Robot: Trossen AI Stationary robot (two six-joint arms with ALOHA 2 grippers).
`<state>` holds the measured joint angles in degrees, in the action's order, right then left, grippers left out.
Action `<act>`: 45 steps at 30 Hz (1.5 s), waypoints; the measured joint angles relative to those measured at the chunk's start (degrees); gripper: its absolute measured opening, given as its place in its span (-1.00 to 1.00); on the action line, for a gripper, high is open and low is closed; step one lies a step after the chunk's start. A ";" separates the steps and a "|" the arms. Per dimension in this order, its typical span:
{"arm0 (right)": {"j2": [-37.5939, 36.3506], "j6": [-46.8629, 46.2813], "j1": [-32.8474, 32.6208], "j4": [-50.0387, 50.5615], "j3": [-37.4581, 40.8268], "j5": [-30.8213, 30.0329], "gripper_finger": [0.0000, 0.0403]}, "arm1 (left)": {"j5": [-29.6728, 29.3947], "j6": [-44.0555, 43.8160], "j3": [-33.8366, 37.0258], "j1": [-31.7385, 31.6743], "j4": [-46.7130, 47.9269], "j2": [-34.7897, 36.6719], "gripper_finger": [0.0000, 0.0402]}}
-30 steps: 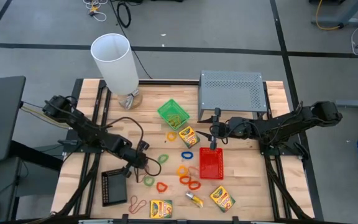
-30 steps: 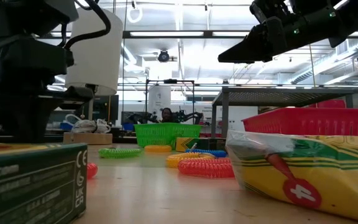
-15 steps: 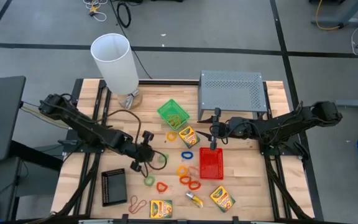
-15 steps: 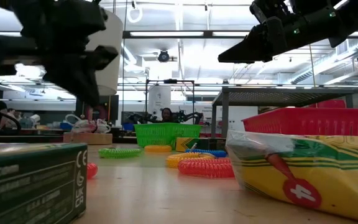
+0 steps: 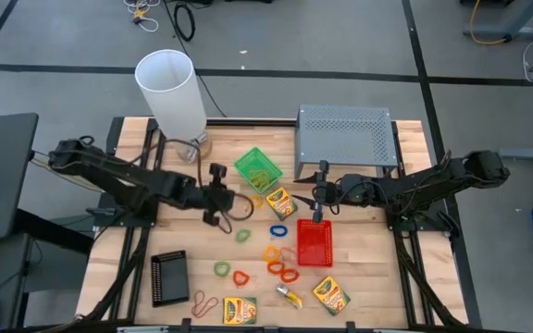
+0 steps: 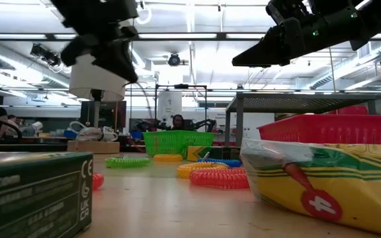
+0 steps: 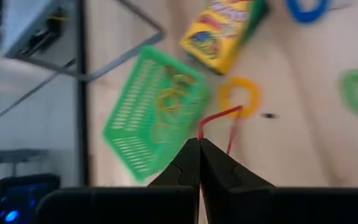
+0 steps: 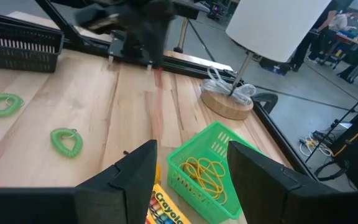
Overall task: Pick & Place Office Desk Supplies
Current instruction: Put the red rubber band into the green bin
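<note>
My left gripper [image 5: 222, 198] hangs above the table's middle left, shut on a thin red rubber band [image 7: 224, 122]. Just beyond it stands the small green tray [image 5: 258, 168], with tan rubber bands [image 7: 169, 99] lying in it. A yellow loop band [image 7: 239, 96] and a crayon box [image 5: 280, 202] lie beside that tray. My right gripper [image 5: 317, 215] hovers open above the far end of the red tray [image 5: 314, 242]; nothing is between its fingers [image 8: 134, 171]. My left gripper pinches one bend of the red rubber band [image 7: 202, 129] between its two fingertips. The fingers slant downward, coming from the table's left. The band hangs out past the tips as a slack loop, lifted clear of the table.
A tall white cylinder [image 5: 172, 92] and a grey perforated riser [image 5: 345, 139] stand at the far edge. A black tray [image 5: 168, 277], loose rubber bands [image 5: 204, 302], two crayon boxes [image 5: 240, 310] [image 5: 330, 294] and coloured loop bands [image 5: 278, 259] lie across the near half.
My left gripper has risen from beside the black tray and swung toward the far right, toward the green tray. It has tipped from pointing nearly straight down to a slant. It has stayed shut, and the red rubber band has come up clear of the table with it.
</note>
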<state>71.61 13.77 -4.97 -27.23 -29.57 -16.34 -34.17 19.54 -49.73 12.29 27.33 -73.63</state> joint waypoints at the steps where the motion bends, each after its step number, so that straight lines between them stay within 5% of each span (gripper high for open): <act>1: 0.00 0.01 0.00 0.01 -0.01 0.00 0.02 | -0.36 1.73 -0.33 -1.12 -0.77 0.00 -1.00; 13: 0.00 0.05 0.00 0.00 -0.01 0.00 0.02 | 5.67 18.99 -0.64 -15.86 -18.53 0.02 -1.00; 27: 0.00 0.08 0.00 0.03 0.01 0.00 0.02 | 26.84 15.55 -0.66 -27.30 -21.90 -3.13 -1.00; 31: 0.00 0.04 0.00 0.03 0.00 0.01 0.02 | 28.21 14.47 -0.66 -27.87 -22.71 -7.19 -0.97; 37: 0.00 0.02 0.00 0.03 0.00 0.00 0.02 | 28.61 11.34 -0.66 -28.52 -22.64 -11.43 -0.67; 45: 0.00 0.06 0.00 0.04 -0.01 0.01 0.02 | 32.41 7.06 -0.66 -28.41 -22.62 -11.67 0.04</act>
<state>71.61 13.82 -4.97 -27.19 -29.58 -16.33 -1.76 26.60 -50.39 -16.12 4.71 -85.29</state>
